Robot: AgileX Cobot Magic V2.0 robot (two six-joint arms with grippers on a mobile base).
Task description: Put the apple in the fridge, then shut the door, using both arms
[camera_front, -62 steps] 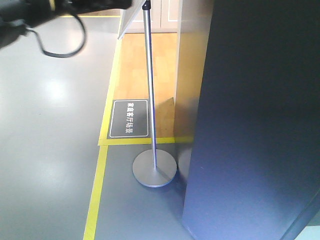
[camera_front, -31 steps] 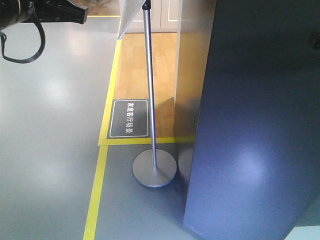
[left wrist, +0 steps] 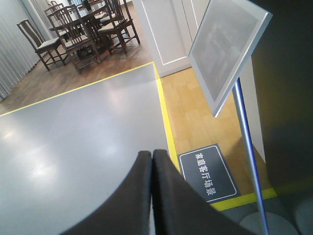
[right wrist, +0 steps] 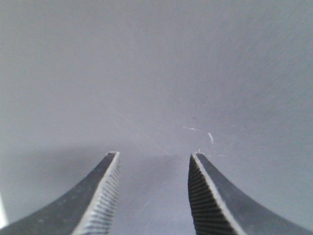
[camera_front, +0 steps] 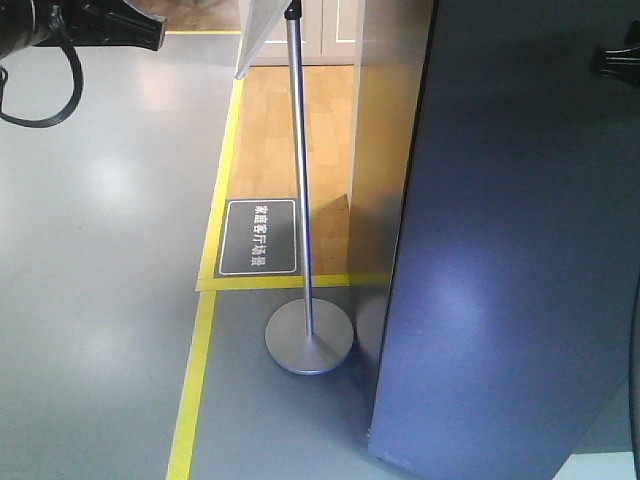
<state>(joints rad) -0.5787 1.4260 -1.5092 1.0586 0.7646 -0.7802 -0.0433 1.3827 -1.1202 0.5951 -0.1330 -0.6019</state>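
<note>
The dark blue-grey door point(camera_front: 510, 260) fills the right half of the front view and hides the inside of the fridge. My right gripper point(right wrist: 154, 156) is open and empty, its ribbed fingertips point(right wrist: 195, 164) pointing straight at the door's smooth surface point(right wrist: 156, 73) from close by. A black bit of the right arm point(camera_front: 620, 60) shows at the door's upper right. My left gripper point(left wrist: 151, 154) is shut on nothing, hanging over the grey floor. The left arm point(camera_front: 90, 22), with its looping cable point(camera_front: 40, 110), sits at the top left. The apple is out of view.
A sign stand with a metal pole point(camera_front: 300, 180) and round base point(camera_front: 308, 340) stands just left of the door; its tilted board point(left wrist: 225, 49) is beside my left gripper. Yellow floor tape point(camera_front: 205, 330), a dark floor plaque point(camera_front: 258, 237), and wooden chairs point(left wrist: 73, 29) lie farther off.
The left arm has pulled back toward the top-left corner. A bit of the right arm has come into view at the door's upper right, and the door has shifted slightly.
</note>
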